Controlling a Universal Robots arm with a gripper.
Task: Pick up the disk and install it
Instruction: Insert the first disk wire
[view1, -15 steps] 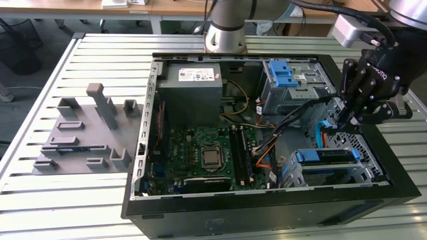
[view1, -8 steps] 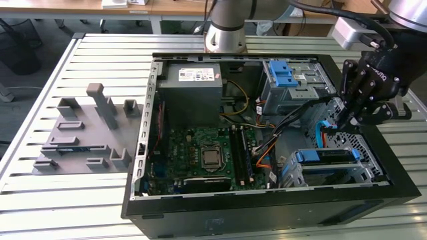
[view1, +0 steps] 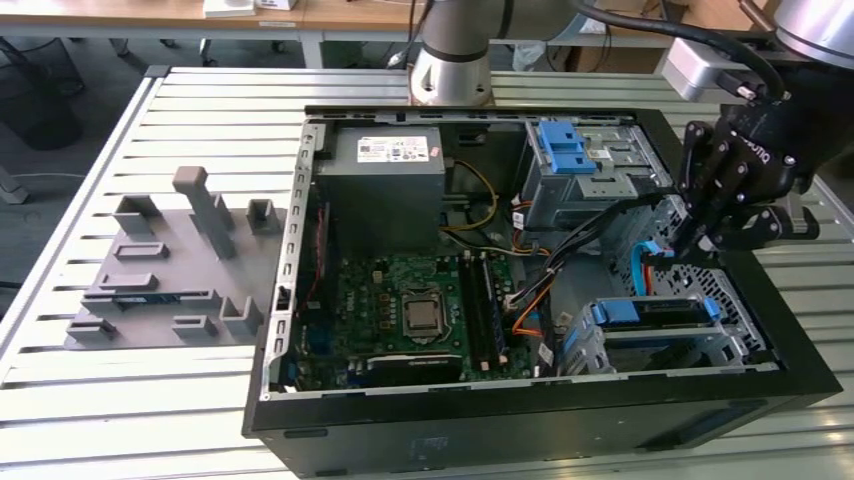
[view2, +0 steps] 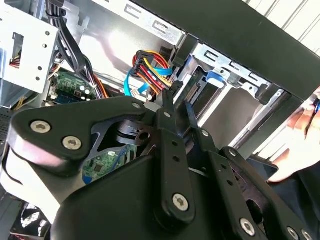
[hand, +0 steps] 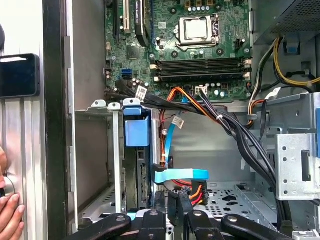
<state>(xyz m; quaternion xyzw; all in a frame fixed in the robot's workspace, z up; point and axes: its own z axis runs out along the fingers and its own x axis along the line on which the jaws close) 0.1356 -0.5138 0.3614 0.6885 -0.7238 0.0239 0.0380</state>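
Note:
The disk (view1: 651, 312) sits in the drive cage (view1: 741, 345) at the case's near corner on the exterior view's right, with its blue carrier on top. In the first wrist view the disk (hand: 142, 180) stands edge-on under its blue tab (hand: 136, 131), and a light blue data cable (hand: 181, 175) loops beside it. My gripper (view1: 697, 243) hangs just behind the cage with its fingers (hand: 172, 207) shut. Its tips (view2: 166, 102) are beside a black connector with orange and red wires (view2: 150, 62). I see nothing between them.
The open black computer case (view1: 534, 420) lies on a slatted metal table. Inside are the motherboard (view1: 400, 300), the grey power supply (view1: 387, 165) and an upper cage (view1: 594, 165) with a blue latch. A grey fixture plate (view1: 160, 275) lies on the exterior view's left. A person's hand (hand: 7, 215) rests outside the case wall.

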